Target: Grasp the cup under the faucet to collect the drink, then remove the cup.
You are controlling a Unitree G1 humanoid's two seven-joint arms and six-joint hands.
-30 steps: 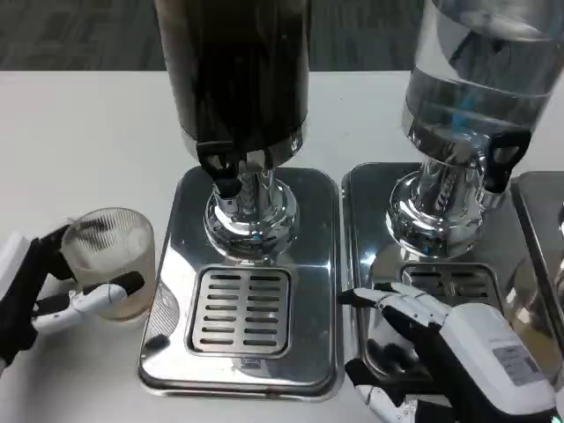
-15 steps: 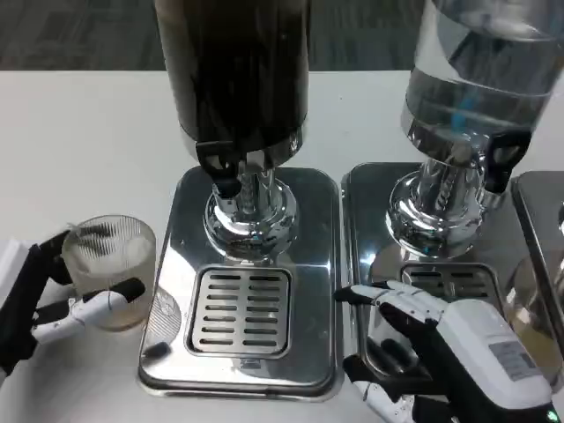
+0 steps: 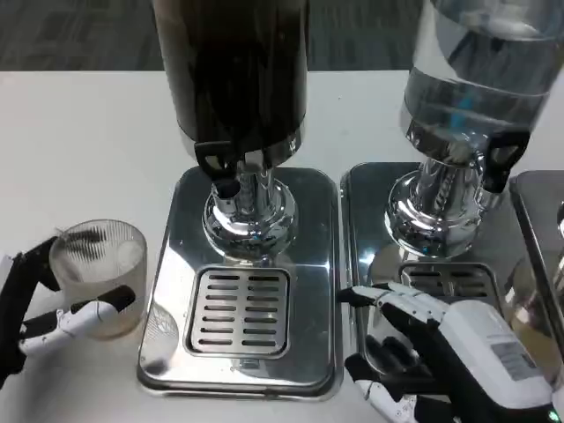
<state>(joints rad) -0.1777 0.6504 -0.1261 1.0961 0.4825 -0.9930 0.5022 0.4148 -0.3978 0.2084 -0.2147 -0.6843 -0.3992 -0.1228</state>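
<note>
A ribbed clear cup with pale drink in it stands on the white table, left of the dark dispenser's steel drip tray. My left hand grips the cup, fingers wrapped around its lower half. The dark dispenser rises above its black faucet, with the drain grate below it bare. My right hand rests with fingers spread over the second drip tray, under the clear water dispenser, holding nothing.
A third steel tray's edge shows at the far right. White table stretches behind and left of the cup.
My left hand has drawn the cup left and toward me, farther from the drip tray. The right hand has stayed put.
</note>
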